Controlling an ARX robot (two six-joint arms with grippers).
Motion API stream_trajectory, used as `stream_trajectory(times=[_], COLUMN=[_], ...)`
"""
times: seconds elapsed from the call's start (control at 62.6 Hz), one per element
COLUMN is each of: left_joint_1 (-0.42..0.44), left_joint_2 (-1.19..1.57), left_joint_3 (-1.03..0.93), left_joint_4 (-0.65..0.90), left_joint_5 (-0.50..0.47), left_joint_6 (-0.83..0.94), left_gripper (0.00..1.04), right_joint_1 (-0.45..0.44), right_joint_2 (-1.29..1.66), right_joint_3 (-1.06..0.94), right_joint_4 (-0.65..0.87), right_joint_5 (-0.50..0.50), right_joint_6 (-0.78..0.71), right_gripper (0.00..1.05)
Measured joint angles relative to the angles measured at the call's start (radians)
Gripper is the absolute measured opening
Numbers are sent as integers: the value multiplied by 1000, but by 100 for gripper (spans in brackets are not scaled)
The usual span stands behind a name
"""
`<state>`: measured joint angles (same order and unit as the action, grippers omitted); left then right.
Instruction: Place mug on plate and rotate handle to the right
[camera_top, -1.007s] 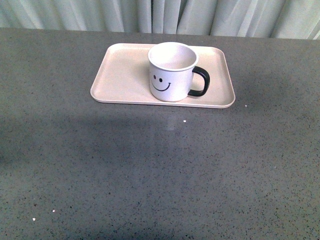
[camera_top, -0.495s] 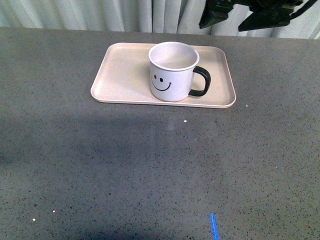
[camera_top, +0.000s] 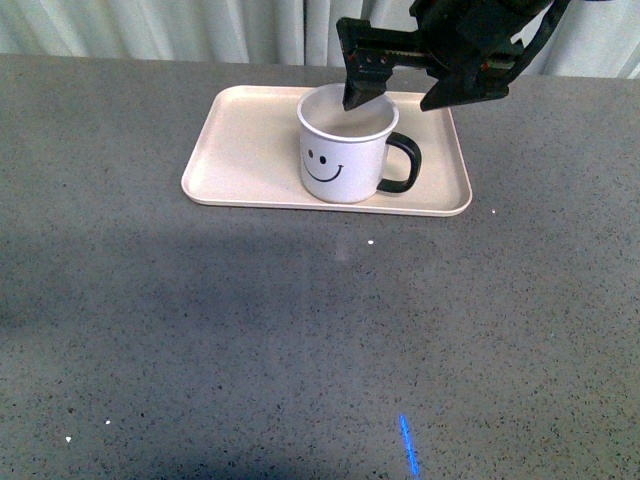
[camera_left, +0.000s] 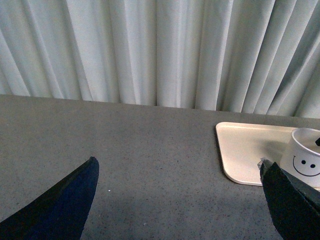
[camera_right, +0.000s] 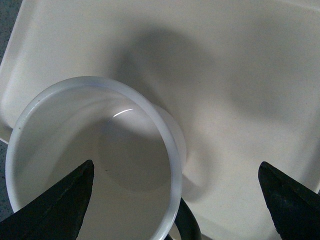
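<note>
Right claw (camera_top: 392, 100) spread above mug (camera_top: 340, 165) on plate (camera_top: 240, 150), handle (camera_top: 405, 165) pointing right, left claw (camera_left: 177, 165) spread

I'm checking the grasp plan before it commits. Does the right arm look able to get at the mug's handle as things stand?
Probably yes. The right gripper hangs just above the mug with jaws open, and the handle sticks out sideways over bare plate with nothing around it.

The white smiley mug (camera_top: 345, 145) stands upright on the beige plate (camera_top: 245, 150). Its black handle (camera_top: 402, 165) points right.
</note>
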<state>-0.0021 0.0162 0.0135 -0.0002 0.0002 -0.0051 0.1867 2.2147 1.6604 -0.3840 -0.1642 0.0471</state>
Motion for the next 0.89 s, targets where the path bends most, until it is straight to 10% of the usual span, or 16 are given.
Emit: stream_trajectory(times=[0.16, 0.703, 0.895], left_joint_1=[0, 0, 0], left_joint_2=[0, 0, 0], left_joint_3=[0, 0, 0], left_joint_4=[0, 0, 0], left_joint_5=[0, 0, 0], left_joint_6=[0, 0, 0], left_gripper=[95, 95, 95], right_joint_1=[6, 19, 23], right_joint_2=[21, 110, 113], right_joint_3=[28, 175, 210], right_joint_4=[-13, -119, -142], right_joint_5=[2, 1, -12], right_joint_6=[10, 49, 53], right_gripper=[90, 6, 2])
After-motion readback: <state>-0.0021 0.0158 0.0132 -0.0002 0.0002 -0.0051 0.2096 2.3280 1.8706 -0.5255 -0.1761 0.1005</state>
